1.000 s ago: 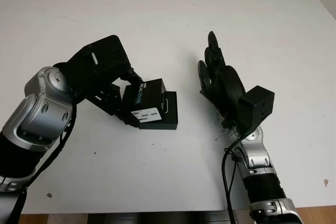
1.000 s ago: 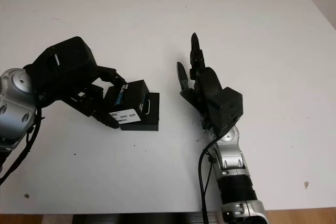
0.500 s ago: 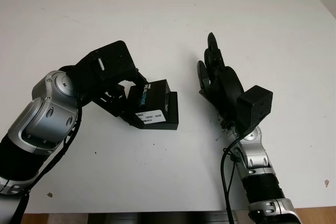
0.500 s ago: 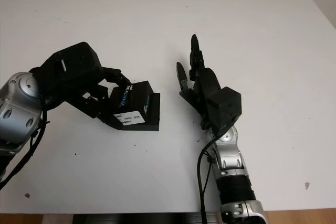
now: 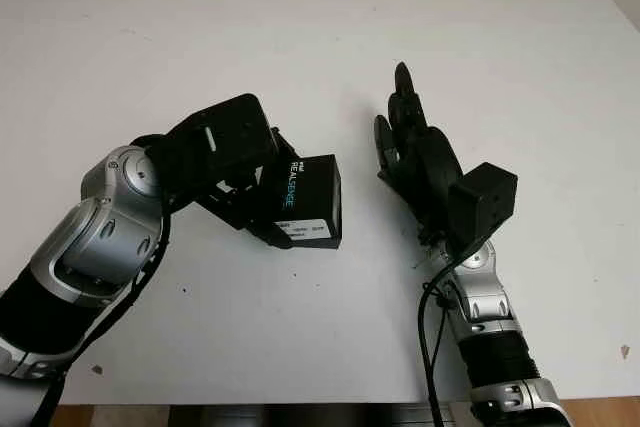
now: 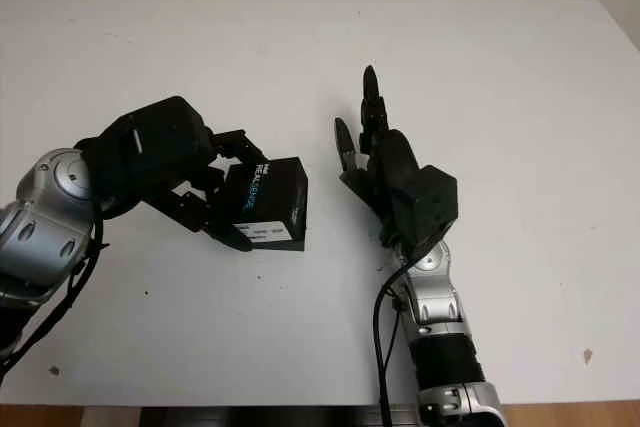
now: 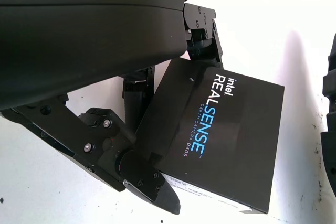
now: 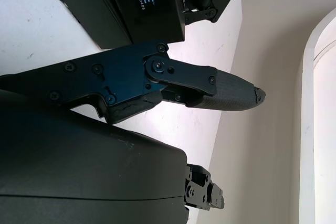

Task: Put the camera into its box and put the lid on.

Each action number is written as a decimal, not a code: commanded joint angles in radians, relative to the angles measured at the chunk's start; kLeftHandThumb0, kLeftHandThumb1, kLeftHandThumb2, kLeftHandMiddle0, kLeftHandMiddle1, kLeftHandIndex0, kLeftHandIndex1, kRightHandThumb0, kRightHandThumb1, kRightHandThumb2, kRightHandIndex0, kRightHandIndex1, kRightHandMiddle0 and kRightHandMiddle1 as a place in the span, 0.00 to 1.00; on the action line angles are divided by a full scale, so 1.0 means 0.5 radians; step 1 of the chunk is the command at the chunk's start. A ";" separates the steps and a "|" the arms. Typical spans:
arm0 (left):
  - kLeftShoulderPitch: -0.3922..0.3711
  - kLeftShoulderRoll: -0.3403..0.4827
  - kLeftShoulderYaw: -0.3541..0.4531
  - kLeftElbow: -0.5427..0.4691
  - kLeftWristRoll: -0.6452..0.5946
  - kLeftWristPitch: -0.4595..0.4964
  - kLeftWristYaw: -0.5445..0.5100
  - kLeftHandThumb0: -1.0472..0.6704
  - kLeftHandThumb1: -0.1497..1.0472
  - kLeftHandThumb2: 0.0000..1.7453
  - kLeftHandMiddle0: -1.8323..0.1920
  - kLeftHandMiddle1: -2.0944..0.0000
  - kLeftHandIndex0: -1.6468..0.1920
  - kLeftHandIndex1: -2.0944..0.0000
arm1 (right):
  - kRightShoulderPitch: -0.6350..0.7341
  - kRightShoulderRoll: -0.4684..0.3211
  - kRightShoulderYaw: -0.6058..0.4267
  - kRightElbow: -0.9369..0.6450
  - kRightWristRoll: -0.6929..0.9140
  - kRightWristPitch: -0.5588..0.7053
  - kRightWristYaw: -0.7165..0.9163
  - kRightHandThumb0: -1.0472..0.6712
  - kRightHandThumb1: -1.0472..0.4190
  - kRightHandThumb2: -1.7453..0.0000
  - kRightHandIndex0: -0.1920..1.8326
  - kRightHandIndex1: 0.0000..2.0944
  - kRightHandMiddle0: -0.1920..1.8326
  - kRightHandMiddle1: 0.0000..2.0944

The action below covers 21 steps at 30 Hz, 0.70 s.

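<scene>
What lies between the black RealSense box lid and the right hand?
Only bare white table, seen in the left eye view: the black cardboard lid, gripped by the left hand, sits apart from the open right hand.

The left hand (image 5: 262,190) now sits further right, and the lid (image 5: 305,200) it grips covers the box almost squarely.

L arm: my elbow bent, forearm reaching in from bottom left | L robot hand (image 5: 262,185): fingers curled, clamped on lid (image 5: 308,199) | R arm: reaching up from bottom right | R robot hand (image 5: 408,142): open, upright on edge, holding nothing
</scene>
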 commanded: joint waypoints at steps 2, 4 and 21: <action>-0.001 -0.043 -0.086 -0.080 -0.010 0.013 -0.026 0.44 1.00 0.07 0.65 0.24 0.73 0.26 | 0.013 0.009 -0.005 -0.025 0.009 -0.021 0.000 0.20 0.00 0.66 0.00 0.00 0.00 0.01; -0.010 -0.039 -0.099 -0.089 -0.004 0.016 -0.033 0.43 1.00 0.07 0.65 0.23 0.71 0.25 | 0.011 0.012 -0.006 -0.027 0.015 -0.008 0.001 0.19 0.00 0.66 0.00 0.00 0.00 0.01; -0.184 0.141 -0.371 -0.207 0.042 0.177 -0.216 0.31 1.00 0.05 0.96 0.94 1.00 0.89 | 0.005 0.010 -0.007 -0.016 0.008 -0.010 -0.001 0.19 0.00 0.66 0.00 0.00 0.00 0.02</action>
